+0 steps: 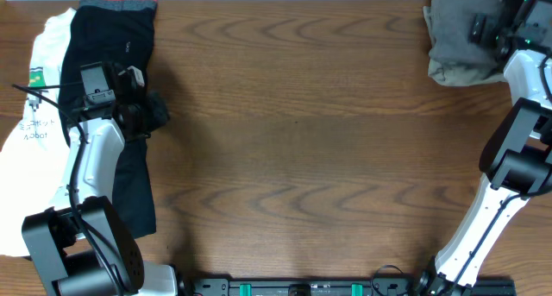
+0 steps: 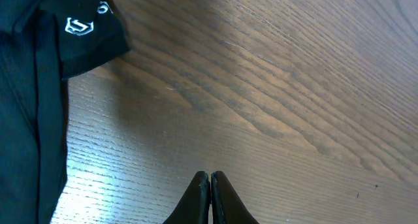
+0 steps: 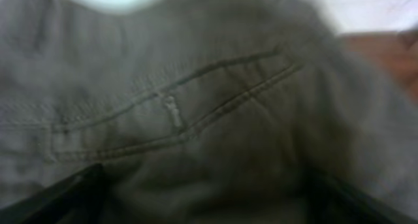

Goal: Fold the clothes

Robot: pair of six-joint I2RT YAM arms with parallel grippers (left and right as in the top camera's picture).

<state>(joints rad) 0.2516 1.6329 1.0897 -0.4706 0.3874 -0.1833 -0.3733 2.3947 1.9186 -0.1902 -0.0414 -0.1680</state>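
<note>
A black garment with a red waistband [image 1: 116, 37] lies folded lengthwise at the far left, partly over a white printed garment [image 1: 39, 115]. My left gripper [image 1: 157, 111] is shut and empty, hovering at the black garment's right edge; the left wrist view shows its closed fingers [image 2: 210, 178] over bare wood, with the black cloth [image 2: 32, 87] to the left. A crumpled grey-olive garment [image 1: 453, 37] sits at the far right corner. My right gripper [image 1: 485, 30] is over it; in the right wrist view its fingers [image 3: 209, 198] are spread wide with the grey cloth [image 3: 176, 113] filling the gap.
The brown wooden table [image 1: 310, 149] stretches between the two piles. The arm bases and a black rail [image 1: 302, 287] run along the front edge. A white surface lies beyond the table's far edge.
</note>
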